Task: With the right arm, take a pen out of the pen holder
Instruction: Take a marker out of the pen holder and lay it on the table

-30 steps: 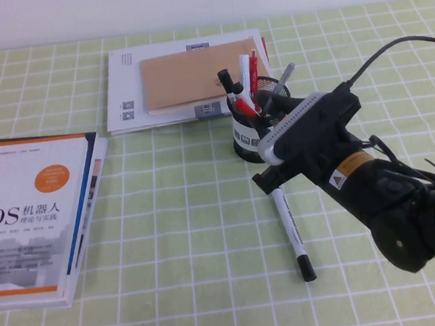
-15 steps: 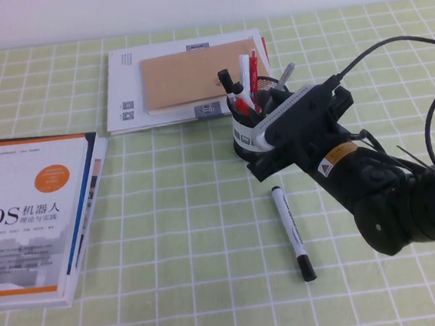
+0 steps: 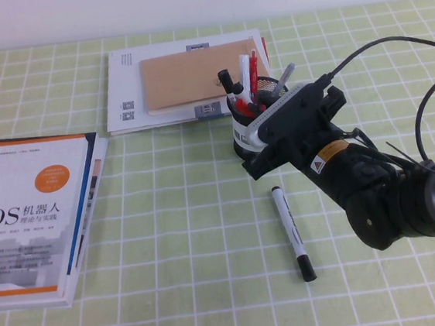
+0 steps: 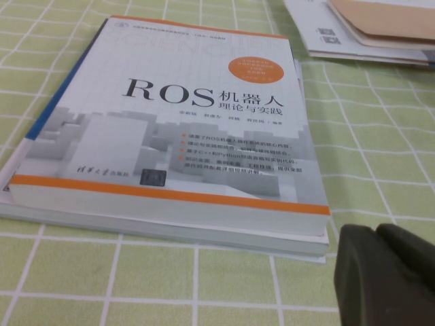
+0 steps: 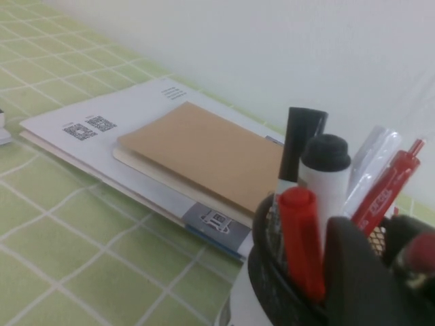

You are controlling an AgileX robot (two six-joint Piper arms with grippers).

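The black mesh pen holder (image 3: 240, 139) stands mid-table behind my right arm and holds several pens and markers. In the right wrist view its rim (image 5: 266, 272) is right under the camera, with a red-capped marker (image 5: 299, 238), a black-capped white marker (image 5: 325, 170) and a red pen (image 5: 384, 193). My right gripper (image 5: 384, 234) reaches into the holder's top, its fingers (image 5: 353, 272) close together around a dark grey pen. In the high view the right gripper (image 3: 275, 122) is mostly hidden by its wrist. My left gripper (image 4: 378, 232) hovers shut beside the ROS book.
A black-and-white marker (image 3: 292, 233) lies on the green checked cloth in front of the holder. A white booklet under a tan notebook (image 3: 189, 76) lies behind the holder. The ROS book (image 3: 29, 218) lies at the left edge.
My right arm has moved away from the marker lying on the cloth and forward up to the pen holder. Its fingers have drawn together inside the holder's top.
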